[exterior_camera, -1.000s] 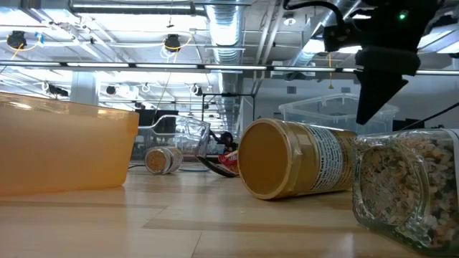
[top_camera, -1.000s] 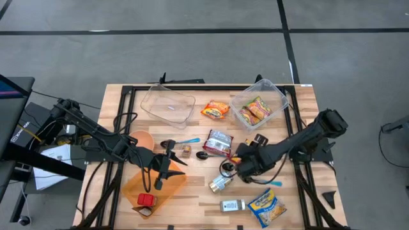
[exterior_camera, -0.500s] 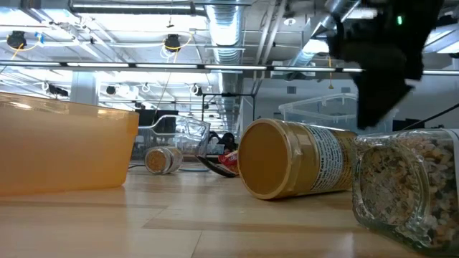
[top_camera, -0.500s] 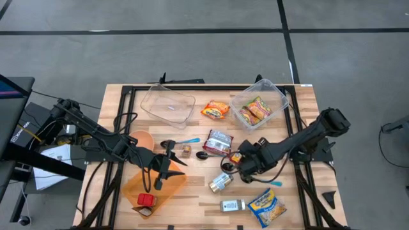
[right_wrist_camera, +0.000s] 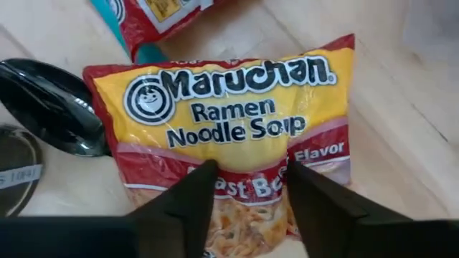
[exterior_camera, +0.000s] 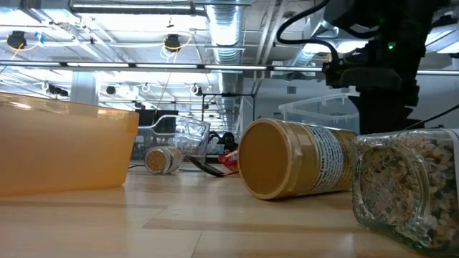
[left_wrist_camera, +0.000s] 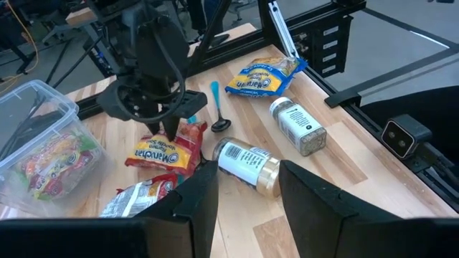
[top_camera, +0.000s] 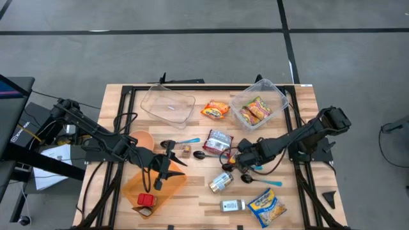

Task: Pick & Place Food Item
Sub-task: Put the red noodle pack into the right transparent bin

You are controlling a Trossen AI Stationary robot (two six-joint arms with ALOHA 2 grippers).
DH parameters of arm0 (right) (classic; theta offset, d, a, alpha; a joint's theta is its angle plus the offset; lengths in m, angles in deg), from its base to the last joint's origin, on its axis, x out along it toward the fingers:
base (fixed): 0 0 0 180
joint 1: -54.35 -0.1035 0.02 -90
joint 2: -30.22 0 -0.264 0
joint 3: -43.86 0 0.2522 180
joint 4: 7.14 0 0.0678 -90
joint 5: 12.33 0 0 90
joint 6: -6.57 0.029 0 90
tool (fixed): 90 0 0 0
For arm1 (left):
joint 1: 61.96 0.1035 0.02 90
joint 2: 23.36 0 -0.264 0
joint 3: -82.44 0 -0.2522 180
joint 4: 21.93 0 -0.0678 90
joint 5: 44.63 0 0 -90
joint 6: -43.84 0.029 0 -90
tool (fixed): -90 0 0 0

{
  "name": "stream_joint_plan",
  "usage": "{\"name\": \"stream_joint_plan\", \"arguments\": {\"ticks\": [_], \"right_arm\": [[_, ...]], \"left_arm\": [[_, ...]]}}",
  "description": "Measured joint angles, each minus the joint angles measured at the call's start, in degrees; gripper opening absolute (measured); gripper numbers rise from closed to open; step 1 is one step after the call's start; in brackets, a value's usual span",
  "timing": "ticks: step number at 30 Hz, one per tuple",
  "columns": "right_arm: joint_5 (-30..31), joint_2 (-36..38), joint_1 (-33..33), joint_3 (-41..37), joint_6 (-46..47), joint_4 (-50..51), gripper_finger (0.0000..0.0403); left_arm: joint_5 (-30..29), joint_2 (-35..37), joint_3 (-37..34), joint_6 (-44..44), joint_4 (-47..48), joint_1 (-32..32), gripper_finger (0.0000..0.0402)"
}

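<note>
the wooden table [top_camera: 198, 191] stands on a grey floor [top_camera: 192, 57] crossed by dark lines. beside the table's left edge a dark stand [top_camera: 19, 128] carries papers. level across the table, an open ceiling shows pale ducts [exterior_camera: 229, 32], long strip lights [exterior_camera: 129, 8] and hanging round lamps [exterior_camera: 172, 43]. beyond the table's far edge dark frames and shelving fill a bright workshop.
</note>
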Motion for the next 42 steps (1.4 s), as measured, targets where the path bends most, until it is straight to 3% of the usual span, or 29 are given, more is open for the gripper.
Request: {"name": "stream_joint_plan", "arguments": {"ticks": [7, 9, 14, 19, 24, 30, 35, 42], "right_arm": [[-1.57, 0.92, -0.11, -0.09, -0.15, 0.39, 0.0024], [-1.72, 1.85, -0.17, -0.28, 0.23, 0.4, 0.0007], [-0.62, 4.89, -2.5, -0.44, 0.9, 0.88, 0.0003], [5.14, 8.45, -6.14, -0.41, 1.89, 2.06, 0.0001], [15.27, 13.52, -10.72, -0.39, 2.42, 2.89, 0.0001], [33.94, 19.48, -15.38, -0.3, 3.2, 3.22, 0.0001], [43.63, 23.46, -14.0, -0.19, 9.89, 1.53, 0.0], [45.21, 23.76, -4.75, -0.22, 10.4, -3.89, 0.0]], "left_arm": [[-0.02, 0.0, 0.0, 0.0, 0.02, 0.0, 0.014], [-0.02, 0.0, 0.0, 0.0, 0.07, 0.0, 0.014], [-0.04, 0.0, 0.0, 0.0, 0.26, 0.0, 0.014], [-0.04, 0.0, 0.0, 0.0, 0.26, 0.0, 0.014], [-0.07, 0.0, 0.0, 0.0, 0.26, 0.0, 0.014], [-0.1, 0.0, 0.0, 0.0, 0.24, 0.0, 0.014], [-0.11, 0.0, 0.0, 0.0, 0.2, 0.0, 0.014], [-0.16, 0.0, 0.0, -0.02, -0.42, 0.0, 0.014]]}}
